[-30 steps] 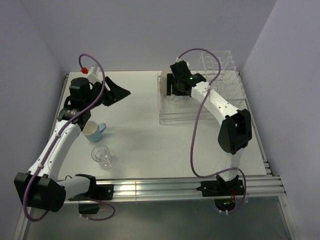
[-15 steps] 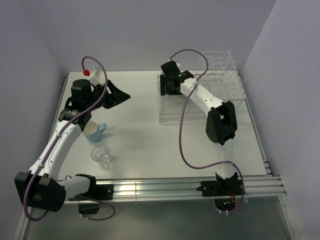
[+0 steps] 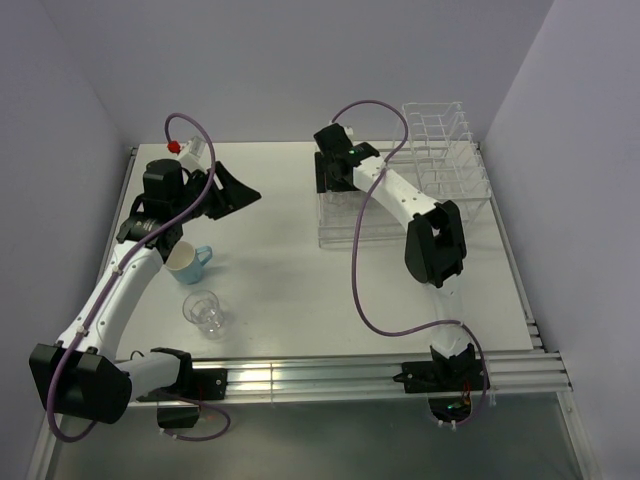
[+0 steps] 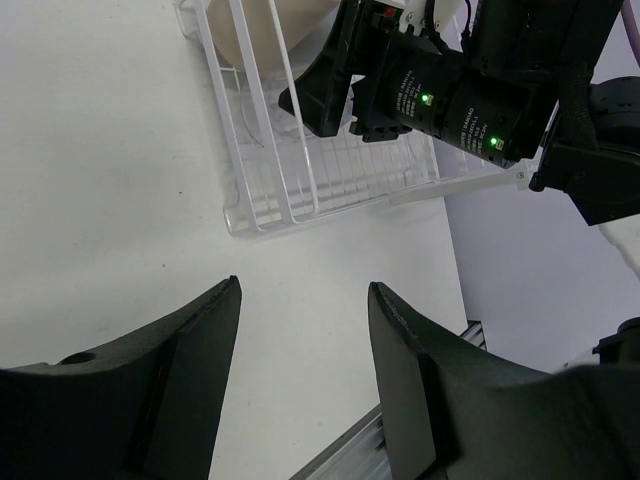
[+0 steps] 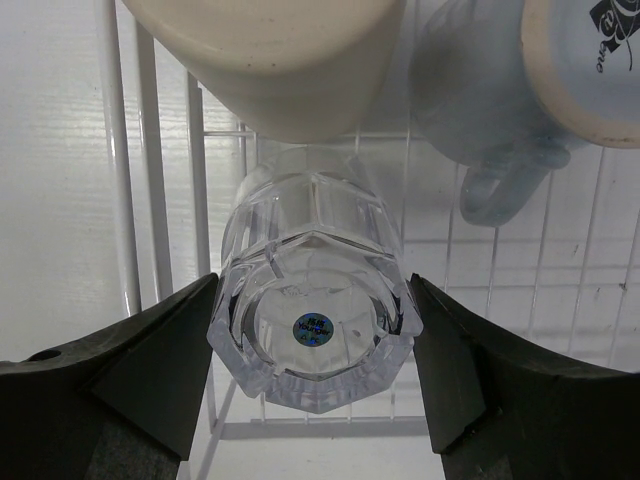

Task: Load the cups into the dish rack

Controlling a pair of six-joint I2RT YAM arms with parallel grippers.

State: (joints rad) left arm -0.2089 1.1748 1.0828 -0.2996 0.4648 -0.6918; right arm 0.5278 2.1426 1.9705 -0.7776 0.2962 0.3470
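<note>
Pinching clear tumbler [image 5: 312, 330] in right gripper [image 5: 313, 292] | inside dish rack [image 5: 125, 200] | left gripper [image 4: 303, 290] spread

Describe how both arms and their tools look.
Left arm and right arm: white links, black joints, a looping purple cable each. Left tool and right tool: two black wedge-shaped fingers. Green lights glow on the right wrist; a red cap tops the left.

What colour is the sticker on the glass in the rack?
Blue sticker on the glass; right wrist view shows it best.
</note>
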